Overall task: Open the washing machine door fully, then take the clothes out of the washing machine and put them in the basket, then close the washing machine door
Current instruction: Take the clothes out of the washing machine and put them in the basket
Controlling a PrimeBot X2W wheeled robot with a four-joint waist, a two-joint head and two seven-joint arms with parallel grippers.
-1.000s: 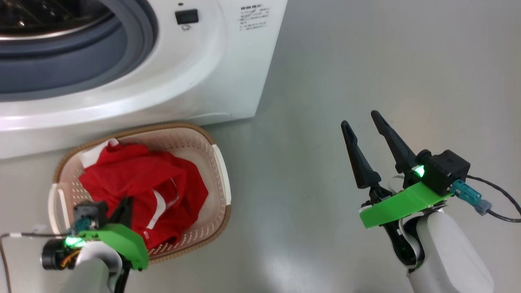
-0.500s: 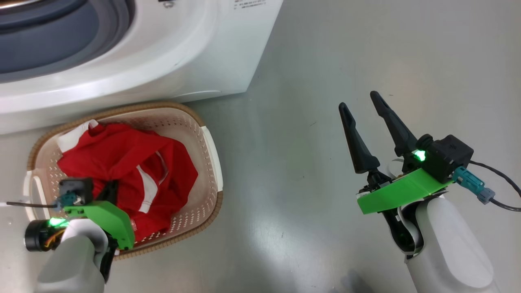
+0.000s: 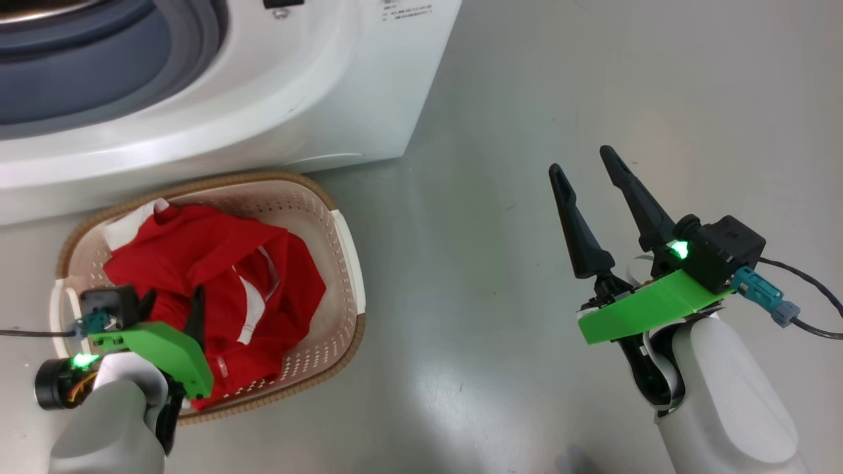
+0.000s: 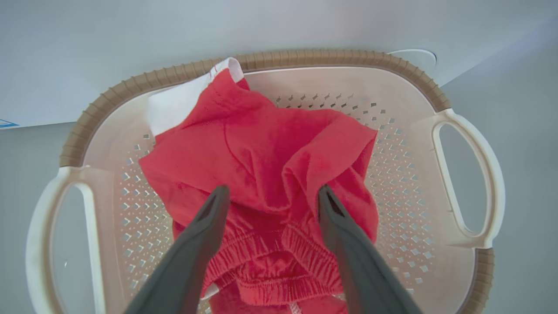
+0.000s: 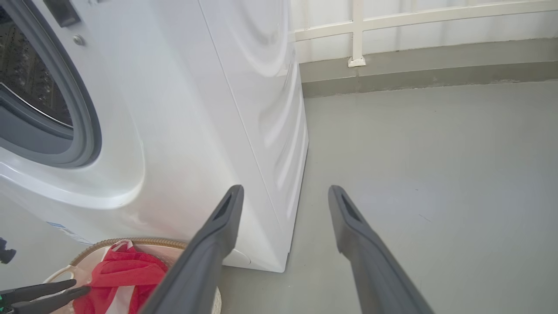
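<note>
Left pincer (image 4: 272, 190) spread over clothes (image 4: 244, 144) | basket (image 4: 409, 100) bottom covered (washing machine (image 3: 276, 99) cropped)

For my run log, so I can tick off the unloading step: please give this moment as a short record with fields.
clothes: red, piled inside the basket
basket: on the floor, just in front of the washing machine
left gripper: open, over the clothes, holding nothing
right gripper: open, empty, over bare floor
drum opening: uncovered
</note>
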